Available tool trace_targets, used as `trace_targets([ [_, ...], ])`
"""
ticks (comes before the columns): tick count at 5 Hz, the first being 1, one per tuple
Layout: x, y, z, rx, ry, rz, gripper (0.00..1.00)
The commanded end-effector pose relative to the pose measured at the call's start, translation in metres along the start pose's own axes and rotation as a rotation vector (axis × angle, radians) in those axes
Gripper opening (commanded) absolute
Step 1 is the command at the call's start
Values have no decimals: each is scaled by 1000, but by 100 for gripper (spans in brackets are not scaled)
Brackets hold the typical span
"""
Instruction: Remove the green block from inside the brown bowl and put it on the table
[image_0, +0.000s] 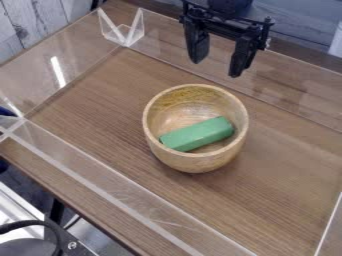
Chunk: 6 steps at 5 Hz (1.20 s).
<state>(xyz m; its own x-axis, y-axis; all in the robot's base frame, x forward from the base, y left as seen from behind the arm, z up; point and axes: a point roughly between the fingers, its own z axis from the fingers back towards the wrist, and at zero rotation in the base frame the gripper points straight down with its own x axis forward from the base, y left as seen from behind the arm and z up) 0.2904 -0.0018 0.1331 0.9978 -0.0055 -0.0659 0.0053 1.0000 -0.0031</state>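
The green block (198, 134) lies flat inside the brown bowl (166, 105), slanting across its bottom. The bowl stands upright near the middle of the wood-grain table (87, 95). My gripper (221, 57) hangs above and behind the bowl, pointing down. Its two black fingers stand wide apart with nothing between them, well clear of the bowl's rim and the block.
Clear acrylic walls (80, 185) edge the table on the near, left and far sides. A clear acrylic bracket (124, 30) stands at the far left corner. Bare tabletop surrounds the bowl on all sides.
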Motion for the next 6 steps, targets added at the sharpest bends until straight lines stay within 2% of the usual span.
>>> trace_targets([
  [1, -5, 1, -12, 9, 27, -9, 100],
  [2, -20, 2, -27, 22, 60, -31, 100],
  [3, -28, 9, -41, 21, 65, -44, 100],
  [4, -28, 16, -52, 12, 60, -49, 100],
  [6, -27, 13, -53, -17, 30, -76, 100],
])
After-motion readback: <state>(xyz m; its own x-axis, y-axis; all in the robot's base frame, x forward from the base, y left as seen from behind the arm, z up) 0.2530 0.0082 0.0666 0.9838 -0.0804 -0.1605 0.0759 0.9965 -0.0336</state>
